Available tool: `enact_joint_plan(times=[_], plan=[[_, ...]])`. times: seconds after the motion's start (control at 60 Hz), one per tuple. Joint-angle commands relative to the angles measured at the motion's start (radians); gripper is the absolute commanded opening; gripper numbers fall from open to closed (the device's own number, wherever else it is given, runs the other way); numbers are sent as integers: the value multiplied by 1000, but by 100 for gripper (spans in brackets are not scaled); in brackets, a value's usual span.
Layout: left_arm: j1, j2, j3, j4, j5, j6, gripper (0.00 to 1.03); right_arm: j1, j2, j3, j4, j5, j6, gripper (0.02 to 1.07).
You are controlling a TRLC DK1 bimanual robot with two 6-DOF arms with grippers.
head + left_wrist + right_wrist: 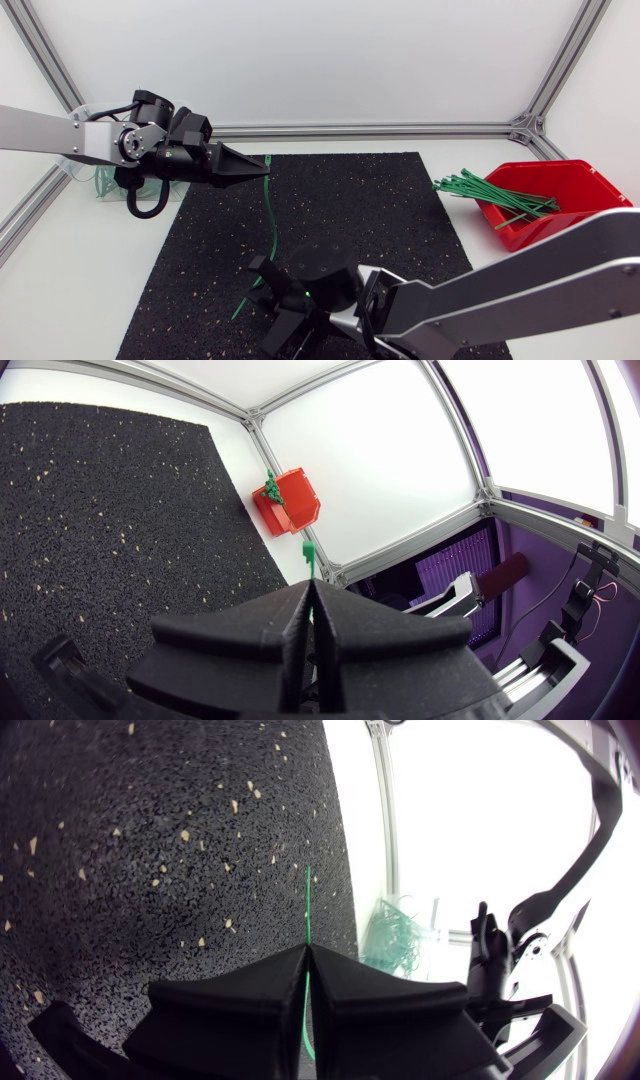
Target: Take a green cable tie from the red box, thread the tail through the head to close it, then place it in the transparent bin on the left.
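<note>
A mat (380,220) lies in the middle of the desk (100,290). The box (530,232) stands to its right, with spare ties (490,192) jutting from it towards the mat. The bin (85,182) sits off the mat's rear left corner, behind the left arm. One cable tie (272,215) runs from the left gripper (262,163) at the mat's rear forward to the right gripper (268,283) at its front, pinched between the fingers of each.

Left tool (310,595), seen from its own wrist: two black wedge fingers pressed together w/ a green cable tie (309,555) pinched between them, its end poking out just ahead of the tips. Beneath, black speckled mat (120,520) on white worktop (370,470). Far ahead, beyond the mat's edge, red box (295,505) w/ more green ties (271,488) sticking out.
</note>
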Motion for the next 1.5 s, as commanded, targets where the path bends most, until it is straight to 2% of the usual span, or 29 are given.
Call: enact_joint_plan(times=[0.0, 0.083, 0.167, 0.3, 0.4, 0.483, 0.517, 0.533, 0.7, 0.833, 0.917, 0.983, 1.05, 1.083, 1.183, 1.483], plan=[[9, -46, -26, -10, 19, 20, 3, -5, -57, 94, -112, 17, 150, 7], [17, -72, -34, -14, 19, 20, 3, -5, -92, 160, -234, 29, 253, 7], [20, -107, -51, -14, 17, 21, 3, -11, -136, 266, -474, 22, 419, 7], [5, -173, -74, -39, 3, 18, 3, -30, -201, 381, -778, -44, 621, 7], [-28, -258, -114, -57, -30, 16, 3, -63, -248, 453, -993, -135, 781, 7], [-52, -314, -146, -72, -46, 12, 3, -108, -288, 474, -1102, -213, 885, 7], [-60, -339, -163, -74, -66, 7, 3, -132, -301, 488, -1146, -264, 943, 7], [-67, -354, -172, -76, -78, 4, 3, -158, -299, 512, -1206, -299, 977, 7], [-123, -432, -226, -74, -149, -46, 3, -258, -308, 614, -1475, -501, 1063, 7], [-158, -509, -276, -53, -175, -86, 3, -286, -290, 674, -1659, -580, 1086, 7], [-178, -551, -333, 43, -207, -149, 3, -300, -282, 689, -1720, -621, 1117, 7], [-186, -564, -390, 230, -227, -281, 3, -312, -270, 710, -1772, -653, 1133, 7], [-192, -566, -417, 343, -259, -352, 3, -336, -256, 735, -1814, -725, 1153, 7], [-198, -563, -422, 368, -274, -364, 3, -344, -251, 746, -1829, -756, 1161, 7], [-224, -558, -430, 374, -354, -349, 3, -362, -244, 750, -1849, -842, 1227, 7], [-244, -551, -414, 377, -422, -333, 3, -356, -255, 746, -1837, -882, 1499, 7]])
